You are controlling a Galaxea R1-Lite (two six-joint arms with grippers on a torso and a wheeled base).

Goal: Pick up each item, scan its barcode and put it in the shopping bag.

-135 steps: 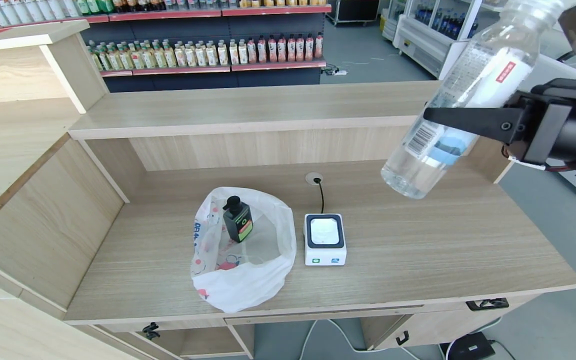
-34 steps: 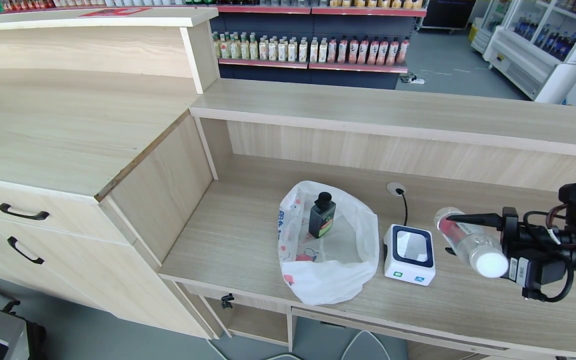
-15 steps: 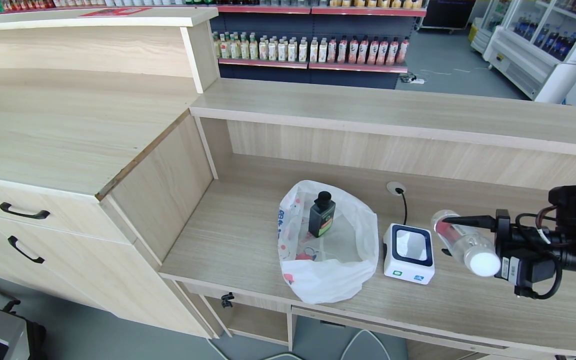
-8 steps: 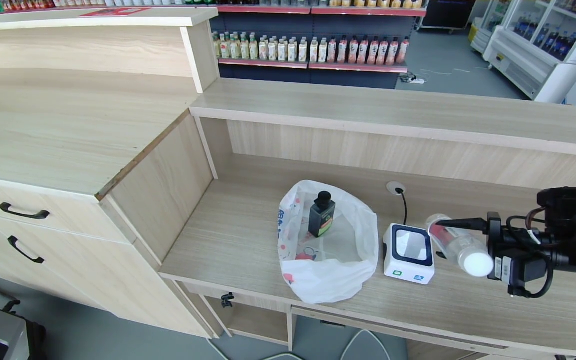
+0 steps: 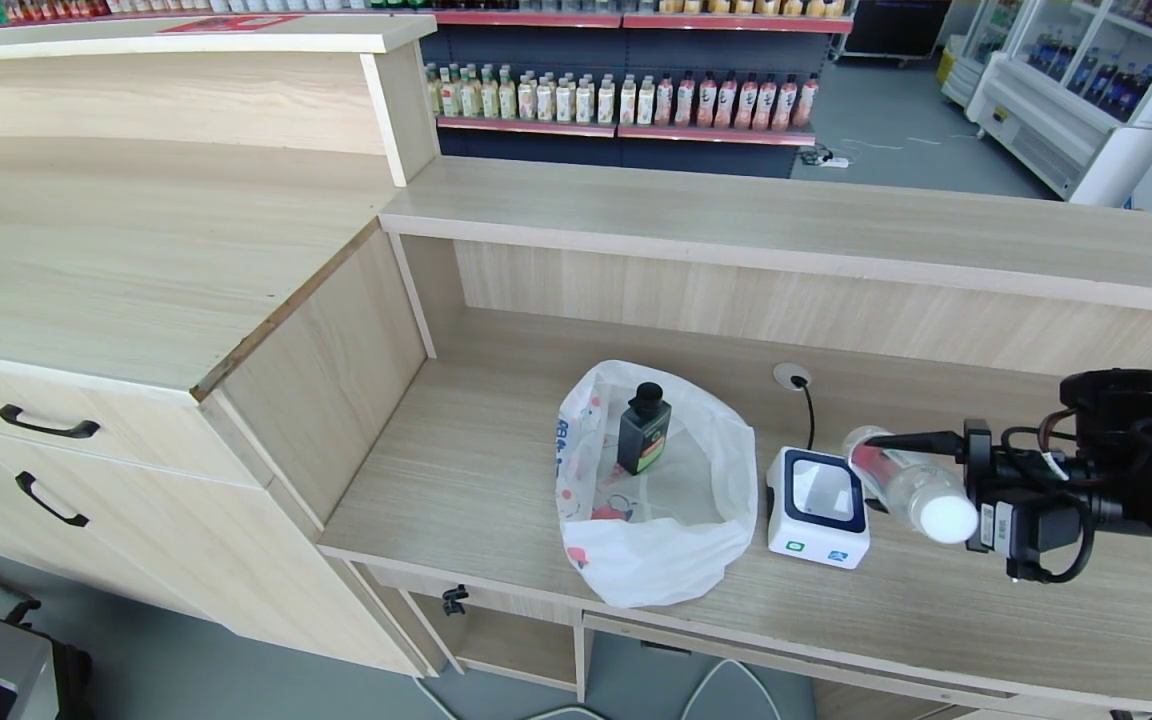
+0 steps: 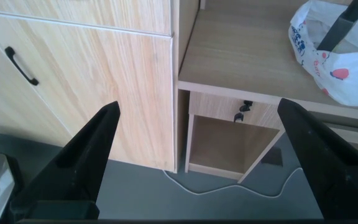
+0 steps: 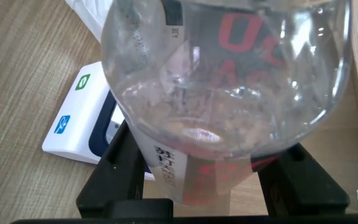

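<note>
My right gripper [image 5: 884,472] is shut on a clear plastic bottle [image 5: 911,487] with a red label and white cap, held on its side just above the counter, its base right next to the white barcode scanner [image 5: 818,497]. In the right wrist view the bottle [image 7: 229,93] hangs beside the scanner [image 7: 82,118]. Left of the scanner lies the white shopping bag [image 5: 671,550], mouth open, with a black pump bottle [image 5: 643,432] standing inside. My left gripper [image 6: 197,162] is open, high in front of the counter, with the bag [image 6: 344,68] far off.
The wooden counter [image 5: 496,450] has a raised ledge behind and a tall side wall at the left. The scanner's cable [image 5: 808,410] runs to a hole at the back. A cabinet with a black handle [image 6: 20,59] stands beside my left gripper.
Since the earliest frame the head camera has shifted, and the bottle has come down from high up. In the last second my right gripper carried it left, closer to the scanner.
</note>
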